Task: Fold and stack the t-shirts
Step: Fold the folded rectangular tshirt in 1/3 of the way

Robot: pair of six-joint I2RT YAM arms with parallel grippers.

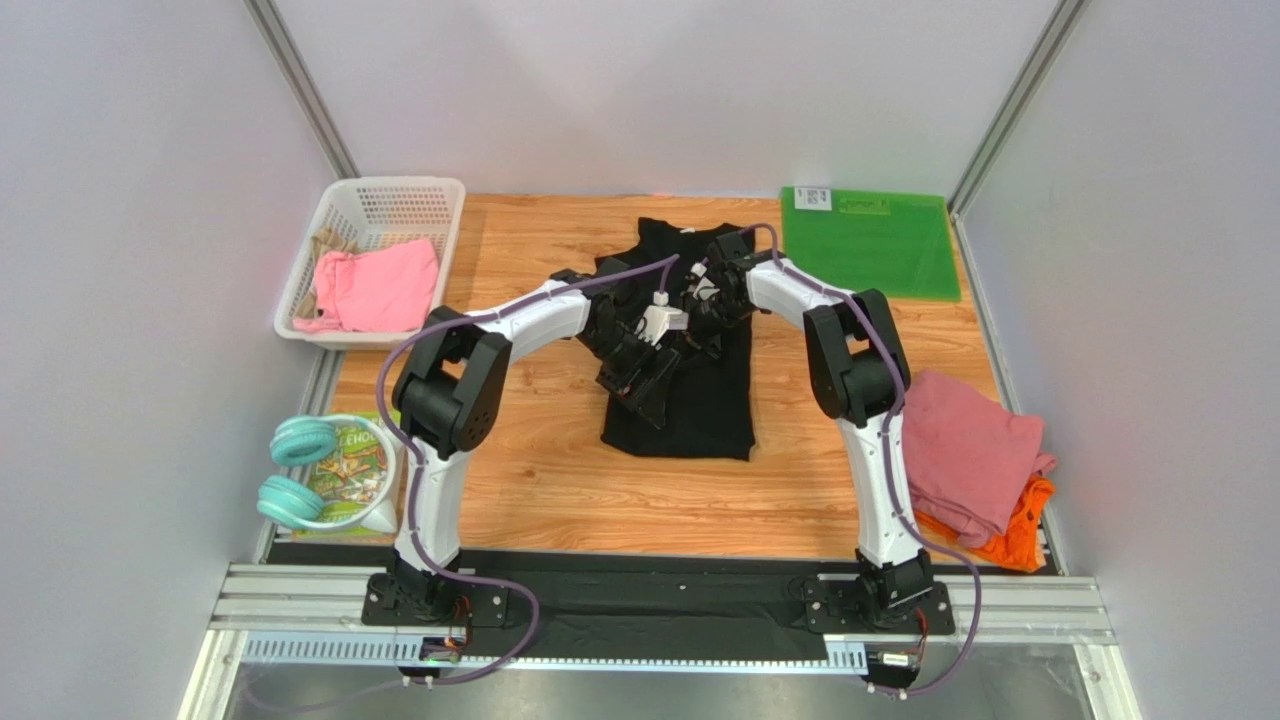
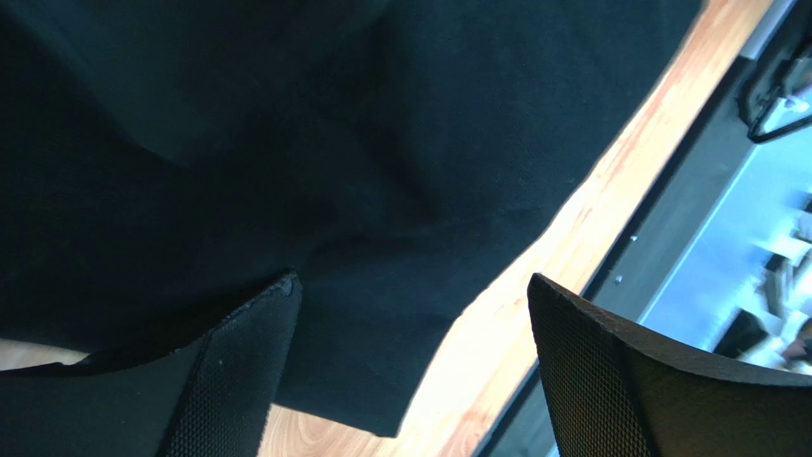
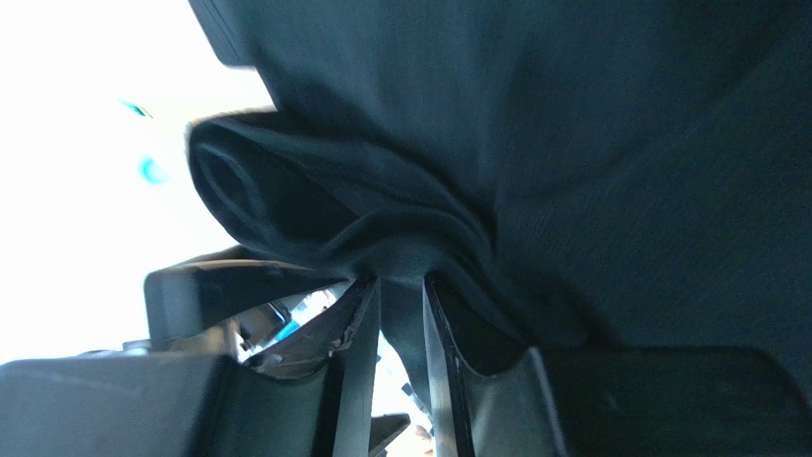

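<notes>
The black t-shirt [image 1: 679, 413] lies mid-table mostly spread out, its neck toward the back and its hem toward the front. My left gripper [image 1: 643, 375] hovers over the shirt, open and empty; in the left wrist view [image 2: 410, 281] the black cloth [image 2: 362, 171] fills the space beneath the spread fingers [image 2: 238, 371]. My right gripper [image 1: 706, 293] is shut on a raised fold of the black shirt [image 3: 381, 219], pinched between its jaws [image 3: 400, 286]. The dusty-pink shirt [image 1: 969, 450] lies folded at the right edge on top of the orange shirt [image 1: 1025, 537].
A white basket [image 1: 355, 203] at the back left holds a bright pink cloth [image 1: 376, 285]. A green mat [image 1: 869, 237] lies at the back right. Teal headphones [image 1: 298, 468] and a colourful book sit at the front left.
</notes>
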